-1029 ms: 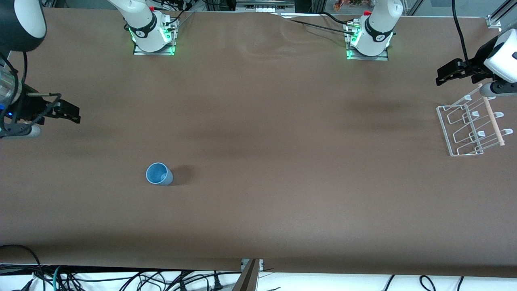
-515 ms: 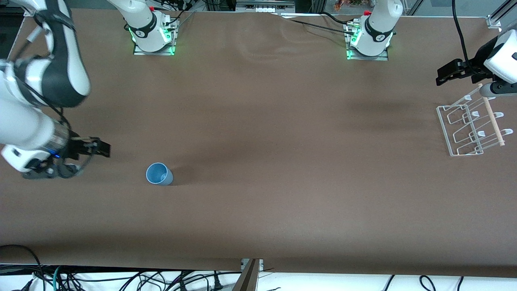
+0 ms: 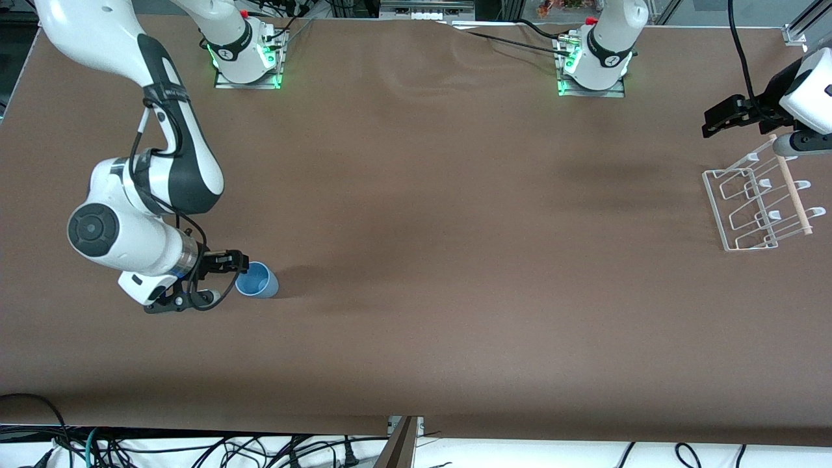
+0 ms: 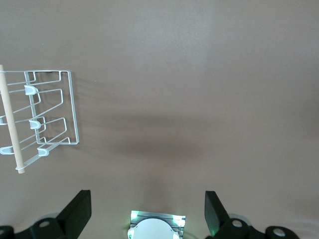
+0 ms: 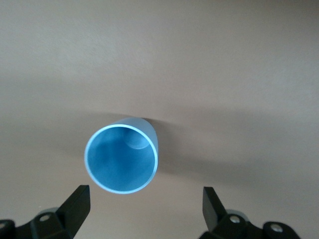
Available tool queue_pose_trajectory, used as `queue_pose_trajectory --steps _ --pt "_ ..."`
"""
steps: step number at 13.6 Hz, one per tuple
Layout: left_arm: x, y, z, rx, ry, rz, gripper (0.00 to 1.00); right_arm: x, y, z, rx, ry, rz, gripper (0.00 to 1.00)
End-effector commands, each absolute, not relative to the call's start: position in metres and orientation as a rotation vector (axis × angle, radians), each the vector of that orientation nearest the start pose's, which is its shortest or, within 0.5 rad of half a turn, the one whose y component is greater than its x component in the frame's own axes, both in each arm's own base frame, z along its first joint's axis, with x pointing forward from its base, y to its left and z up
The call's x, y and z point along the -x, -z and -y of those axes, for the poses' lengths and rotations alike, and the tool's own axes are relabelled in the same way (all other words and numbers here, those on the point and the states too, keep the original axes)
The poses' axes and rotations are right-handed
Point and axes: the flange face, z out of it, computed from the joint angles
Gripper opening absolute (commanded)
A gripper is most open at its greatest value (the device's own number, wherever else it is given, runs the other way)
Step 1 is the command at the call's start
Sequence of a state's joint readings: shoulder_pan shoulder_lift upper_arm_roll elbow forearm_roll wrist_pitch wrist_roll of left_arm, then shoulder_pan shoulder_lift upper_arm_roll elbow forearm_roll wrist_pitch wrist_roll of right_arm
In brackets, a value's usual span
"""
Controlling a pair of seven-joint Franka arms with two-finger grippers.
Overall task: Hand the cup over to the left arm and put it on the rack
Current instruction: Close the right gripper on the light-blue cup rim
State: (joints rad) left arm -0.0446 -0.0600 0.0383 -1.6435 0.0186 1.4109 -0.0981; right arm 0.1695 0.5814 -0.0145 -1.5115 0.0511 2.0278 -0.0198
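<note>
We see light-blue cup [image 3: 257,281], plain; white wire rack [image 3: 747,208] w/ pale wood rod [image 3: 794,192]; brown table [image 3: 422,195]; arms white w/ black bands, grippers black.

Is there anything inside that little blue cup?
No. The right wrist view looks straight into the cup and shows only bare blue walls down to the bottom. What the cup rests on is the brown table. The open right gripper is above its rim.

Both arms [image 3: 156,117] are glossy white with black bands, black grippers, silver wrist ring, and green-lit bases [image 3: 247,65].
</note>
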Motion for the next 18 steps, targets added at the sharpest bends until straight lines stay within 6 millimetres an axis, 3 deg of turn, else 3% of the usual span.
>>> queue_pose_trajectory --steps 1,6,13,14,16,17,18 --pt "-0.51 -0.615 -0.005 3.094 -0.248 0.122 1.0 -0.691 -0.302 -0.107 3.084 -0.135 0.22 1.0" --pt "-0.51 -0.615 -0.005 3.093 -0.245 0.122 1.0 -0.689 -0.276 -0.094 3.088 -0.198 0.214 1.0" --pt "-0.511 -0.617 -0.005 3.092 -0.236 0.122 1.0 -0.693 -0.255 -0.099 3.096 -0.153 0.219 0.99" --pt "-0.511 -0.618 -0.005 3.093 -0.231 0.122 1.0 -0.693 -0.25 -0.101 3.096 -0.153 0.221 0.79" --pt "-0.511 -0.621 -0.004 3.092 -0.221 0.12 1.0 -0.693 -0.251 -0.102 3.096 -0.158 0.219 0.18" --pt "-0.511 -0.622 -0.004 3.092 -0.219 0.12 1.0 -0.692 -0.25 -0.103 3.097 -0.16 0.215 0.02" --pt "-0.511 -0.622 -0.004 3.092 -0.219 0.12 1.0 -0.692 -0.249 -0.103 3.097 -0.163 0.21 0.0"
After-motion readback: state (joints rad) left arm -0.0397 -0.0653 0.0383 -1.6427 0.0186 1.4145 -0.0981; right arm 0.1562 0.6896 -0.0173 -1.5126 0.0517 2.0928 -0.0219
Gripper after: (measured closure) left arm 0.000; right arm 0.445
